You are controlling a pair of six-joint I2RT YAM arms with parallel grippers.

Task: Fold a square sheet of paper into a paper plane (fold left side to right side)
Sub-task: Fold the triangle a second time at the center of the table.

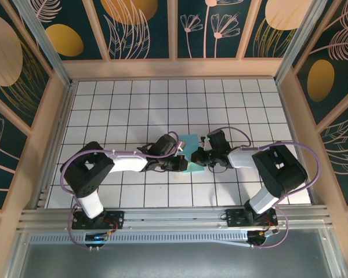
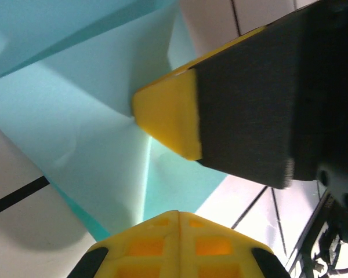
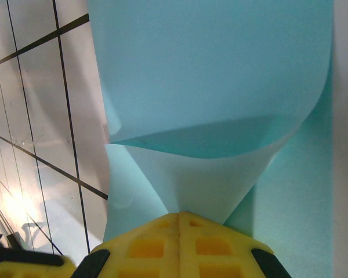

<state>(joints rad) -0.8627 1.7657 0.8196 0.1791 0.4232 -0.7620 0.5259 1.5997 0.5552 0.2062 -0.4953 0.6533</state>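
1 claw pinches 1 square sheet of paper [image 1: 191,141].

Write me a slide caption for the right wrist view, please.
Right end effector shut on the square sheet of paper, lifted part curling over.

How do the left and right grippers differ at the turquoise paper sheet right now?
The left gripper meets the turquoise square sheet of paper from its left side, and the right gripper from its right. Paper curls up ahead of the right gripper but lies creased, flatter, ahead of the left gripper. Both are shut.
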